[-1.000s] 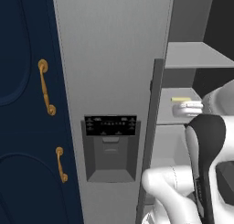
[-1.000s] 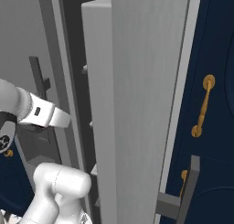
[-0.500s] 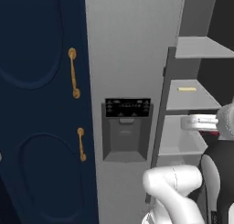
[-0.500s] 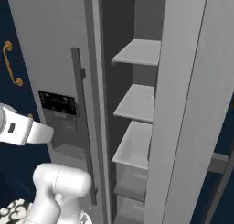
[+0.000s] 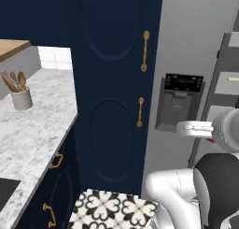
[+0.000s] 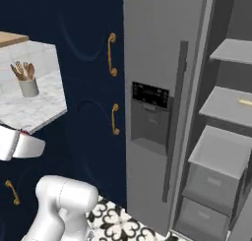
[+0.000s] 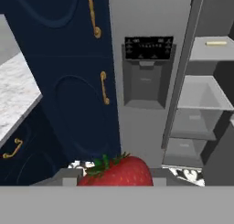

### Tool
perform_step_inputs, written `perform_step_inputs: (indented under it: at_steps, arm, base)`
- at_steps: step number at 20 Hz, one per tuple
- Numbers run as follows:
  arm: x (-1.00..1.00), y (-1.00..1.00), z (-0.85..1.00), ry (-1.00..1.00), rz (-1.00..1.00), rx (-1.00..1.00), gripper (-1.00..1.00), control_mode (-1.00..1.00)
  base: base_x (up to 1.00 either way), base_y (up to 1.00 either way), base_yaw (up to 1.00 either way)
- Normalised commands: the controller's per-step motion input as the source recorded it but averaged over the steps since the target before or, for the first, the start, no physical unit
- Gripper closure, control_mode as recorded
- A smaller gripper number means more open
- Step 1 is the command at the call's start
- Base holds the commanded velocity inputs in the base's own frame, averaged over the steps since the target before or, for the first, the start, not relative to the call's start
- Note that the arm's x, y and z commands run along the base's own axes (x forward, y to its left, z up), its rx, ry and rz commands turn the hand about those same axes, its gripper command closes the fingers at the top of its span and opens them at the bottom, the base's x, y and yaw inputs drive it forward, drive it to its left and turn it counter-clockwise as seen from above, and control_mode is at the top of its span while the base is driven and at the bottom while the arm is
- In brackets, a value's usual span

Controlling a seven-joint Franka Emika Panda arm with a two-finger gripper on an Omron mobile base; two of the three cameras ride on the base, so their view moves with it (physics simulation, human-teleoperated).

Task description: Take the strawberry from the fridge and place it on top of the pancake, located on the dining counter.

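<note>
The strawberry (image 7: 119, 173), red with green leaves, sits at the bottom of the hand view between the grey fingers (image 7: 68, 176) of my gripper (image 7: 117, 181), which is shut on it. The grey fridge (image 7: 147, 22) stands ahead, its dark dispenser panel (image 7: 148, 47) facing me. Its right side is open and shows grey shelves (image 6: 227, 105). The same fridge (image 5: 191, 50) fills the right of the left base view. The pancake and the dining counter are out of view.
A navy cabinet (image 5: 116, 83) with gold handles (image 5: 145, 50) stands left of the fridge. A marble countertop (image 5: 32, 125) carries a cup of wooden utensils (image 5: 19, 92). A pale yellow stick (image 6: 244, 102) lies on a fridge shelf. Patterned floor tiles (image 5: 112, 209) lie below.
The whole picture has shifted: the base has turned left, so the fridge slid to the right and the navy cabinet and marble countertop came into view. The strawberry stays in the gripper.
</note>
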Motion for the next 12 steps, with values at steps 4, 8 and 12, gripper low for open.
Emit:
perform_step_inputs:
  at_steps: [4,8,12]
  arm:
    - [0.0,0.0,0.0,0.0,0.0,0.0,1.0,1.0]
    - [0.0,0.0,0.0,0.0,0.0,0.0,1.0,1.0]
    - [0.0,0.0,0.0,0.0,0.0,0.0,1.0,1.0]
  base:
    - [-0.29,0.0,0.84]
    - [-0.24,0.04,0.88]
    - [0.0,0.11,0.95]
